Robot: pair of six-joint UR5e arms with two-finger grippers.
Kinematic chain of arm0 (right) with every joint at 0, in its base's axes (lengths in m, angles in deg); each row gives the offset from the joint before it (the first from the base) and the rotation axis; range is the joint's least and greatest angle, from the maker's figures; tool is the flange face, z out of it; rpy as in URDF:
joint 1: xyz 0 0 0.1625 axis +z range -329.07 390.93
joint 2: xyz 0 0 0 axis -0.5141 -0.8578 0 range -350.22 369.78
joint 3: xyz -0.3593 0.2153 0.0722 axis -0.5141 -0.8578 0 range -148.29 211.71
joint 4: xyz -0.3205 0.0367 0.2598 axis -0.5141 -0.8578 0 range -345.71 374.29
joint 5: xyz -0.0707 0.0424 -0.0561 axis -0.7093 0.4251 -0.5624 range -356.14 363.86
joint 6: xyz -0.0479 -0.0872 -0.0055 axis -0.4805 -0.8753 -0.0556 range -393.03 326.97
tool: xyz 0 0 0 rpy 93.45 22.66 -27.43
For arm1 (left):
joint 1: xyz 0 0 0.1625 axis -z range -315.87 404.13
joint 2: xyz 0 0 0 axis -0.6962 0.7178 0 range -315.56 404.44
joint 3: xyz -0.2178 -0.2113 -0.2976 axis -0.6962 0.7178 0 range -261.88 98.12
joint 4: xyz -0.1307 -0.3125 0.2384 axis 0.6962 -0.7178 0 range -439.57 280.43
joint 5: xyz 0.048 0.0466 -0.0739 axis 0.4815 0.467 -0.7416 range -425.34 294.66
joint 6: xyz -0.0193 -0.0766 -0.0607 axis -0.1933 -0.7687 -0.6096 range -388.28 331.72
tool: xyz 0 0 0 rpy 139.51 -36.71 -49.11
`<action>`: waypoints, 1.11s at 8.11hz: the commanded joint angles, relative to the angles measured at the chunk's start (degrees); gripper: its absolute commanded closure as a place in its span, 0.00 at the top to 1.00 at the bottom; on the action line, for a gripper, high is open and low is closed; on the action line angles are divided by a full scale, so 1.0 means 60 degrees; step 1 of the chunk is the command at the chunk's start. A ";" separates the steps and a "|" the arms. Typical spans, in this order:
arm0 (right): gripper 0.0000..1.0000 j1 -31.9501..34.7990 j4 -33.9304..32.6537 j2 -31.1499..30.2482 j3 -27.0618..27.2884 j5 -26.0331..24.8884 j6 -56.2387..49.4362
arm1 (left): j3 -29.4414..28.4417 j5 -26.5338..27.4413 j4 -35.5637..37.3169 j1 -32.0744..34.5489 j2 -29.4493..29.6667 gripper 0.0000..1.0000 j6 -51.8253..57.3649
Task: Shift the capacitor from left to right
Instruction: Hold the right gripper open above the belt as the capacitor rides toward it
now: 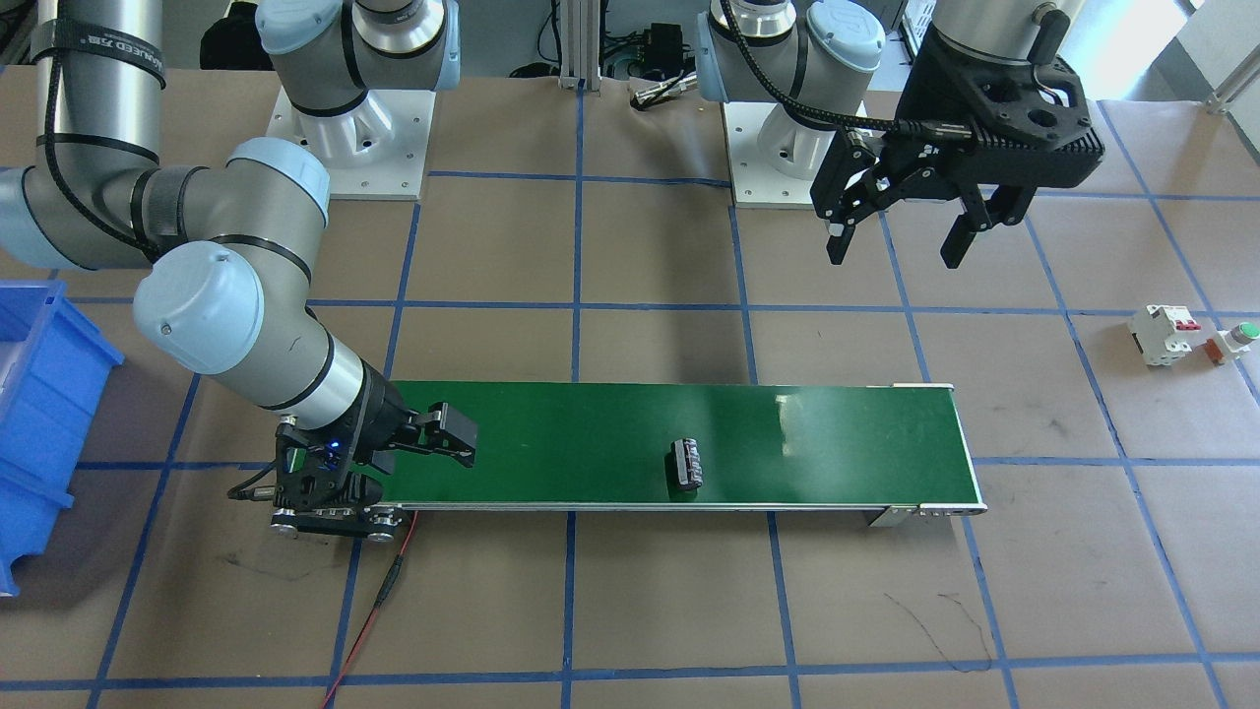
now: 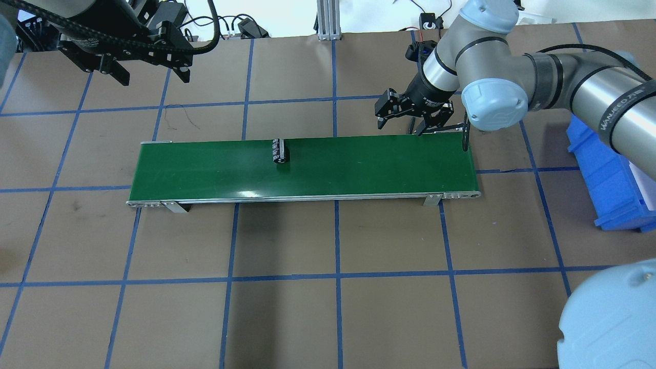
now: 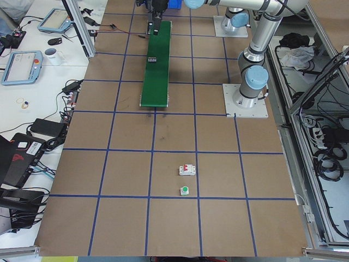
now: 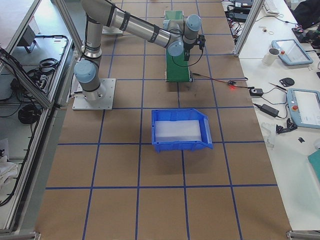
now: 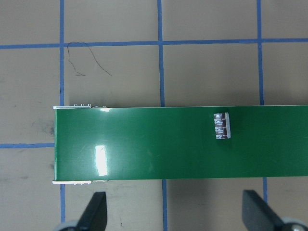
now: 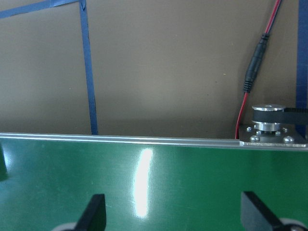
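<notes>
The capacitor point(image 1: 687, 464), a stubby dark cylinder with pale markings, lies on its side on the green conveyor belt point(image 1: 571, 433), near the belt's middle. It also shows in the overhead view point(image 2: 278, 150) and in the left wrist view point(image 5: 222, 125). My left gripper point(image 2: 154, 77) is open and empty, high above the table, over the belt's left part; it also shows in the front view point(image 1: 896, 246). My right gripper point(image 2: 402, 125) is open and empty, low over the belt's right end at its far edge, well apart from the capacitor.
A blue bin point(image 2: 605, 179) stands on the table beyond the belt's right end. A white circuit breaker point(image 1: 1166, 335) and a green-capped push-button point(image 1: 1238, 340) lie far to my left. A red cable point(image 1: 384, 591) runs from the belt's motor end point(image 6: 269, 125).
</notes>
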 commanded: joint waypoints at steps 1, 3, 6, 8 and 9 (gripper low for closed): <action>1.00 0.0000 0.0446 0.0035 0.0008 -0.0089 -0.0057 | -0.0001 -0.0009 -0.0049 0.0001 -0.0043 1.00 0.0002; 1.00 0.0000 0.0462 0.0181 0.0008 -0.0017 -0.0043 | -0.0001 -0.0009 -0.0049 0.0001 -0.0072 1.00 0.0002; 1.00 0.0000 0.0506 0.0254 0.0008 0.0028 -0.0013 | 0.0029 -0.0009 -0.0049 0.0001 -0.0102 1.00 0.0002; 1.00 0.0000 0.0506 0.0255 0.0008 0.0028 0.0016 | 0.0014 -0.0009 -0.0049 0.0001 -0.0116 1.00 0.0002; 1.00 0.0000 0.0506 0.0255 0.0008 0.0028 0.0016 | 0.0029 -0.0009 -0.0049 0.0001 -0.0102 1.00 0.0002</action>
